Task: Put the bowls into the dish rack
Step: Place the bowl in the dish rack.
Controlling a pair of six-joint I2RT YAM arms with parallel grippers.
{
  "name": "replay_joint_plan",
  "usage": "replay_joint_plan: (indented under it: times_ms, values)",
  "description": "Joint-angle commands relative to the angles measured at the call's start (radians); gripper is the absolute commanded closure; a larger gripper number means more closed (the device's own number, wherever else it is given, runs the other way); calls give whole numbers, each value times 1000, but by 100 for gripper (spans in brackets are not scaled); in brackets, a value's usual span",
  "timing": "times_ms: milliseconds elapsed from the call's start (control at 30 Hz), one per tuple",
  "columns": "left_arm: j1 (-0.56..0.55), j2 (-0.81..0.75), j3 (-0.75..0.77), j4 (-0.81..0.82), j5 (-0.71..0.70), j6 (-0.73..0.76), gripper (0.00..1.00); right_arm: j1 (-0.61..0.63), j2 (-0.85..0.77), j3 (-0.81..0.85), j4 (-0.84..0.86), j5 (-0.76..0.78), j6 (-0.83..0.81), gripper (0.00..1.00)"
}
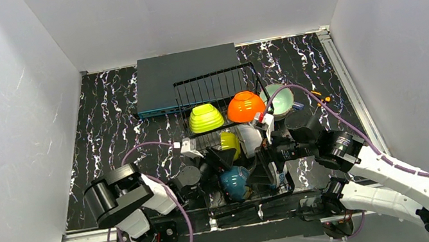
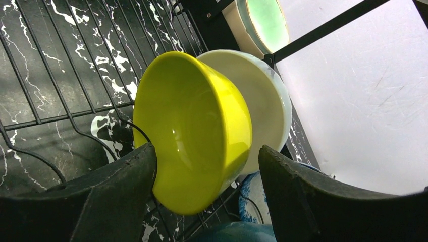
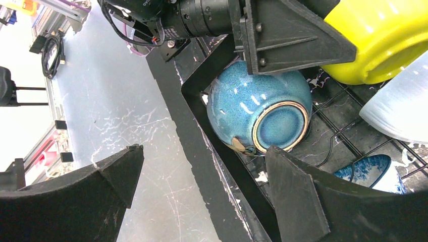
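The black wire dish rack (image 1: 214,86) holds a lime green bowl (image 1: 205,118) and an orange bowl in its back row, with a mint bowl outside the rack to its right. In front stand a yellow bowl (image 1: 230,143), a white bowl (image 1: 251,138) and a teal bowl (image 1: 235,183). My left gripper (image 2: 207,151) is open, its fingers either side of the yellow bowl (image 2: 194,131), which stands on edge against the white bowl (image 2: 265,108). My right gripper (image 3: 202,151) is open and empty over the rack's near rim (image 3: 242,201), next to the teal bowl (image 3: 257,111). A blue-white patterned bowl (image 3: 368,169) lies beside it.
A flat dark grey box (image 1: 185,77) lies behind the rack at the back. White walls close in the black marbled table (image 1: 108,125) on three sides. Both arms crowd the rack's near end; the left gripper's body (image 3: 282,30) hangs just above the teal bowl.
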Motion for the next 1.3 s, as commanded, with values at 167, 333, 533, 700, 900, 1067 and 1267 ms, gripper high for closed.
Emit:
replay_joint_plan:
  times_ms: [167,333,533,700,900,1067,1267]
  values:
    - [-12,-96,-20,-68,-8,61,33,-2,-9,4,29,5,-16,2]
    - [-12,-80,19,-94,29,68,39,-2,-9,5,29,4,-16,2]
    - [-12,-50,20,-100,12,51,51,-2,-13,9,18,9,-17,2]
    - [-12,-41,31,-100,31,63,55,-2,-15,9,17,11,-20,2]
    - [-27,-109,-7,-136,-6,74,20,-2,-15,12,18,13,-19,2]
    - [-37,-233,-59,-247,-63,66,2,-2,-17,10,24,13,-20,1]
    - [-37,-372,-111,-338,-71,65,2,-2,-16,10,35,15,-19,1]
